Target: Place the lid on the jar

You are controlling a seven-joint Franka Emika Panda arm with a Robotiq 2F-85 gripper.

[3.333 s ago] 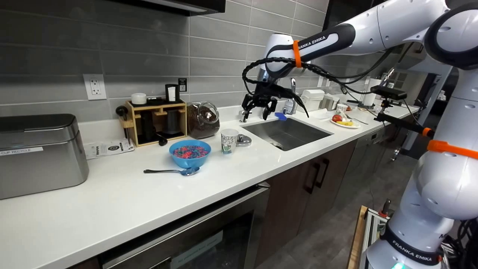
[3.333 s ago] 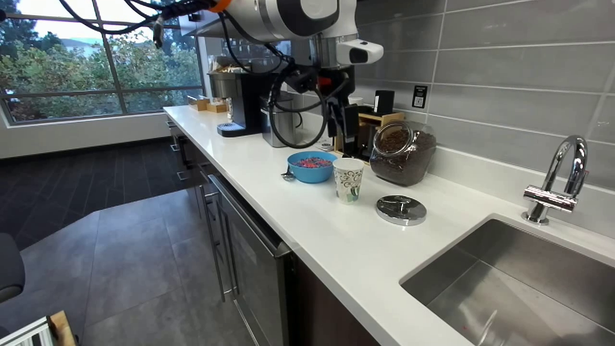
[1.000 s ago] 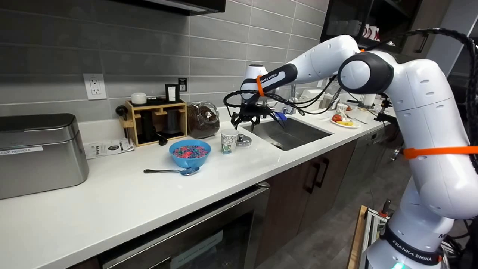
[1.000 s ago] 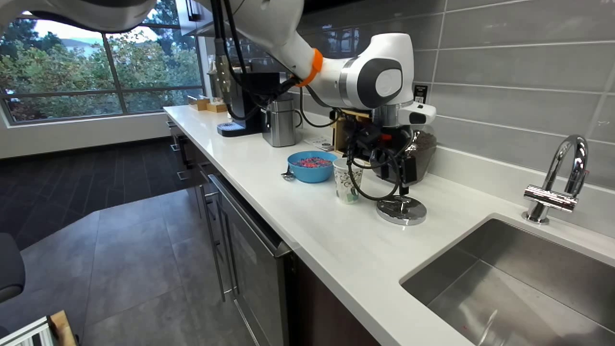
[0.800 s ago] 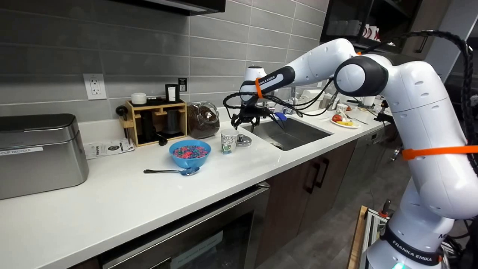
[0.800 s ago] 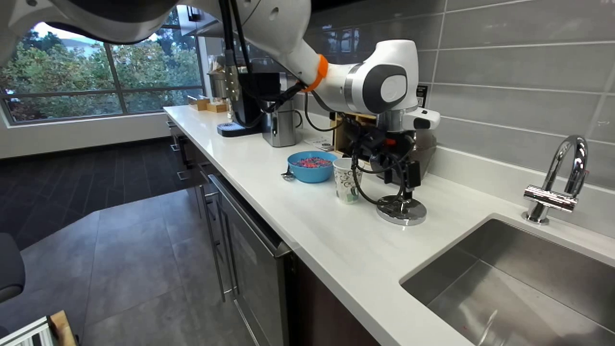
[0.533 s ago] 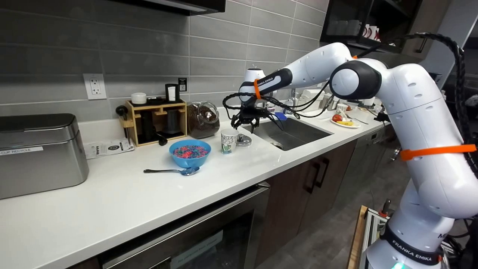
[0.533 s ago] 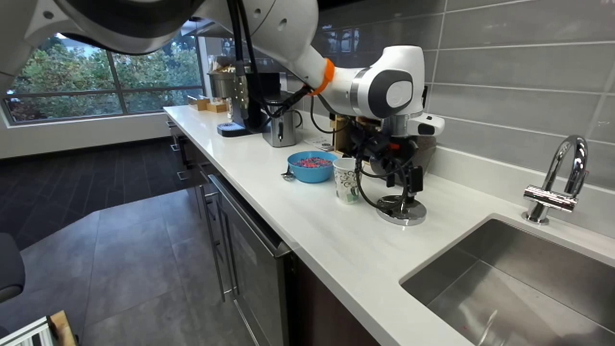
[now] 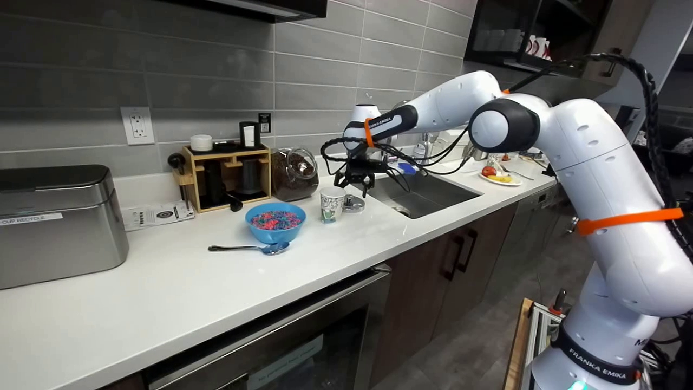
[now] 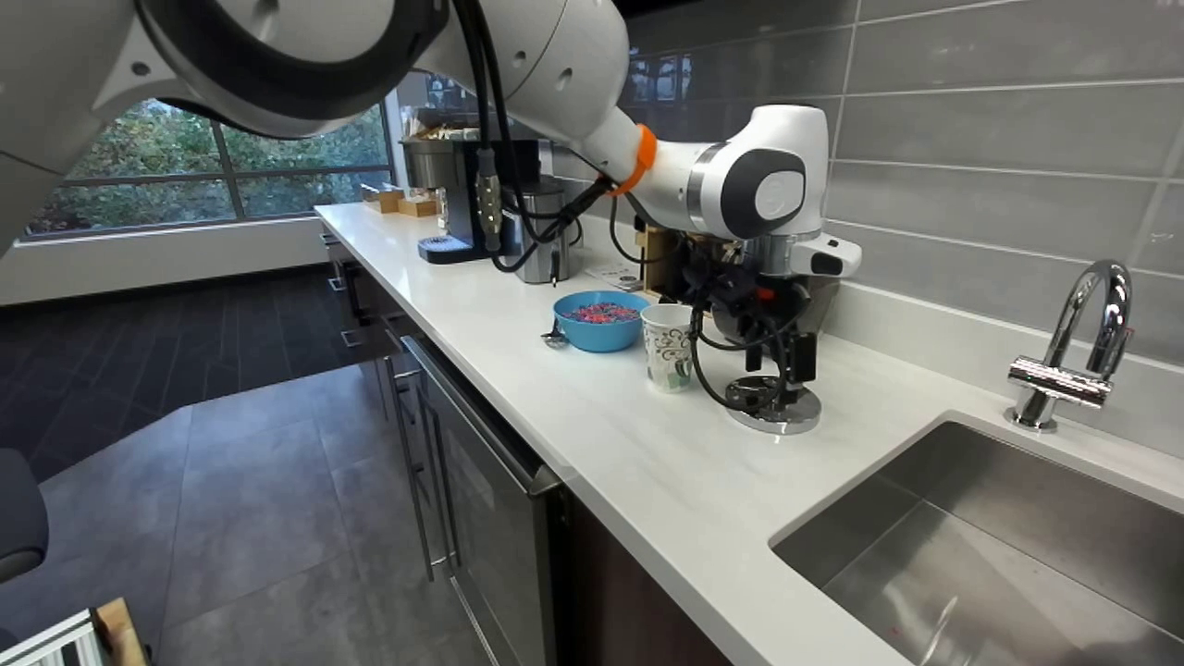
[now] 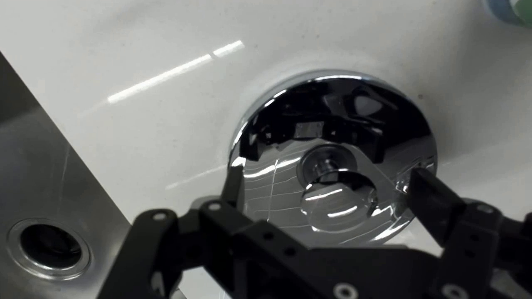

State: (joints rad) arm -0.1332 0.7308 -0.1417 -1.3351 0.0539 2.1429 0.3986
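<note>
White counter has the lid lying flat, patterned cup near it, blue bowl, spoon, jar, wooden rack, steel bin, plate.

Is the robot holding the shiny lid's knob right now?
No: in the wrist view the gripper is open, with gaps between its fingers and the knob.

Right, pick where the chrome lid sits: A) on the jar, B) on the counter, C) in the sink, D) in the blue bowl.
B, since in an exterior view the lid rests on the counter between the cup and the sink.
</note>
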